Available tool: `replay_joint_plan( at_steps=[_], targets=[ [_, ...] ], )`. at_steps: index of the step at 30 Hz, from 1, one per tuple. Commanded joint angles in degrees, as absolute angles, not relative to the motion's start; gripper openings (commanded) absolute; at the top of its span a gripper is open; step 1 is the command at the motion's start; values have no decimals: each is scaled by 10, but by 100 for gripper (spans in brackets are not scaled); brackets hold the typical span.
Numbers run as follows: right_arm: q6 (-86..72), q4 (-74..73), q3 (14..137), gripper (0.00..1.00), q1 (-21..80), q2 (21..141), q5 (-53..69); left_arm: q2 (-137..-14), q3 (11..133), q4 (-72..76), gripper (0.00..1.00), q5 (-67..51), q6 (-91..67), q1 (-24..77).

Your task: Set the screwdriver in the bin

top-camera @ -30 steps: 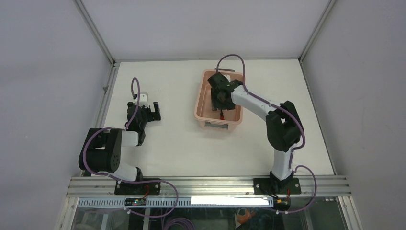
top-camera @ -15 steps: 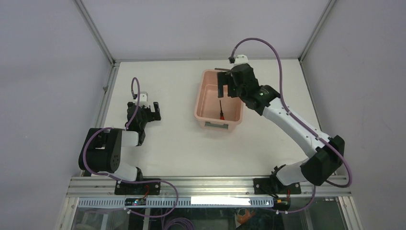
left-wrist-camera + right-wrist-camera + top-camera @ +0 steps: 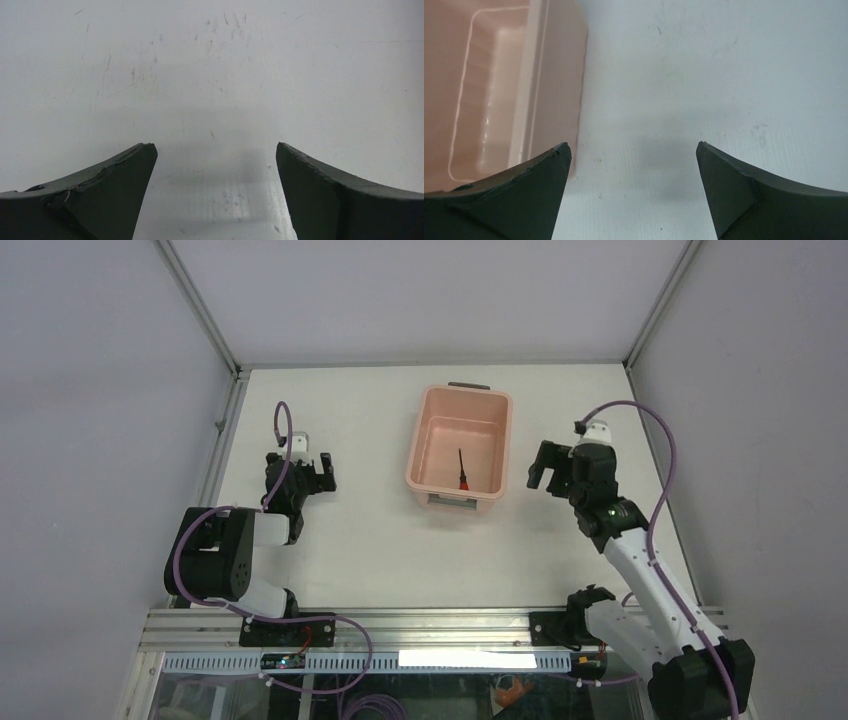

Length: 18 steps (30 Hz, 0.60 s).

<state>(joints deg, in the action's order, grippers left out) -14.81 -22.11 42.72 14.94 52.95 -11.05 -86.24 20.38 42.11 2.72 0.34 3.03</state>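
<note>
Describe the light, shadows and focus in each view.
Top external: even, soft light, sharp; the screwdriver reads clearly inside the bin. Left wrist: the left gripper throws a soft grey shadow on the scratched table, with a pale sheen below. Right wrist: a similar diffuse shadow under the right gripper; no harsh glare.

Wide-spread jaws frame the white table [image 3: 704, 85], the bin [image 3: 559, 75] at upper left.

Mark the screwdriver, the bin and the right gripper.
screwdriver [image 3: 462, 469]: top external view, mid-shaft.
bin [image 3: 416, 440]: top external view, left long rim.
right gripper [image 3: 632, 144]: right wrist view, midway between its open fingertips.
</note>
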Motion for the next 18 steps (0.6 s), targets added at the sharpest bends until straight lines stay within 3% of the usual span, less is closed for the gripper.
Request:
replay_joint_plan(
  at_steps=[1,8,18],
  targets=[
    [-179,-144,346,99,141,443,-75,-863,217,464,99,28,-8,36],
    [-238,-115,238,99,141,339,-93,-863,218,464,99,28,-8,35],
    [-238,-97,219,99,141,343,-82,-862,218,464,99,28,-8,35]
  ],
)
